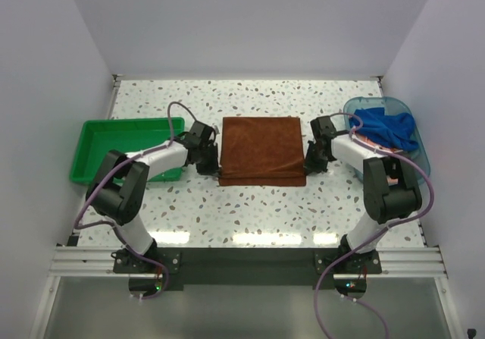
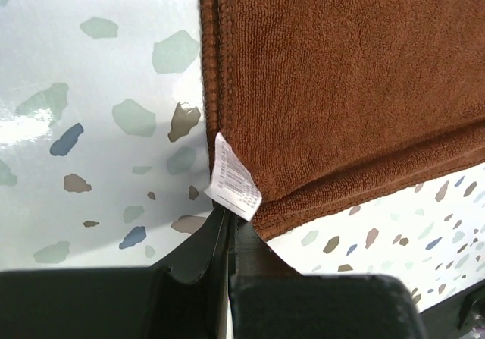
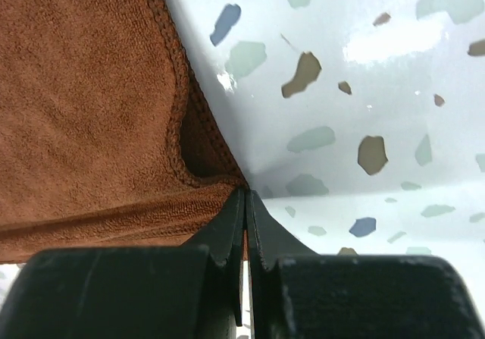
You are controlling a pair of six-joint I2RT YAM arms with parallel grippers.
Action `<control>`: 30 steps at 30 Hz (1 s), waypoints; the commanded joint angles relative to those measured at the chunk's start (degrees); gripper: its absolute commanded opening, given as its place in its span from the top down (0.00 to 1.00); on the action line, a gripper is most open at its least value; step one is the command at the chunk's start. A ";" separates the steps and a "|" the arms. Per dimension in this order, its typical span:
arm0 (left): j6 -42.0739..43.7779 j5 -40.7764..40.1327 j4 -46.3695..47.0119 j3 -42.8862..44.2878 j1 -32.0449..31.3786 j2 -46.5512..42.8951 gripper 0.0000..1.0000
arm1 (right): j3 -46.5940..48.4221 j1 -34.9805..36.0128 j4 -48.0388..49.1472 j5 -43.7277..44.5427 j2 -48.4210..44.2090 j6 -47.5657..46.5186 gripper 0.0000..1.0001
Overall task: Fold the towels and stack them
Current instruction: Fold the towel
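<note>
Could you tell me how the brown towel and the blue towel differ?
The brown towel lies flat and squared on the table; the blue towel is crumpled in the clear tub. The left gripper and right gripper close their fingers on the brown towel's near corners; neither touches the blue towel. Both are soft cloth.

A rust-brown terry towel (image 1: 262,150) lies folded flat at the middle of the speckled table (image 1: 227,210), while a royal blue towel (image 1: 388,127) sits crumpled in the clear blue tub (image 1: 423,157).

Overhead camera looks down from behind; both wrist cameras press close on the rust-brown towel (image 1: 262,151).
</note>
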 commanded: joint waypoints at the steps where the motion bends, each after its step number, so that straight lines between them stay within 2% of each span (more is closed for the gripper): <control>1: 0.43 -3.12 -2.52 0.53 0.31 -2.72 1.00 | -0.61 -0.58 -4.57 6.67 -3.73 -1.08 1.00; 7: 0.78 -3.39 -4.01 6.84 0.31 -1.93 1.00 | 4.74 -0.67 -6.59 4.21 -4.00 -2.39 1.00; 13: 2.37 -4.79 -9.63 13.18 0.31 -2.97 1.00 | 11.96 -0.67 -11.78 2.63 -5.84 -3.98 1.00; 17: 2.37 -3.74 -9.81 8.01 0.40 -7.11 1.00 | 8.02 -0.67 -11.61 -0.18 -11.72 -2.84 1.00; 21: 1.84 -0.59 -7.01 1.60 0.23 -9.40 1.00 | -0.68 -0.50 -8.62 -3.61 -14.98 -1.26 1.00; 24: 1.23 0.91 -3.33 -3.58 -0.74 -10.28 1.00 | -6.22 -0.58 -4.58 -4.84 -15.43 -0.38 1.00; 30: 1.31 0.83 0.64 -5.62 -2.76 -5.28 1.00 | -11.86 -0.67 3.07 -5.29 -10.78 1.03 1.00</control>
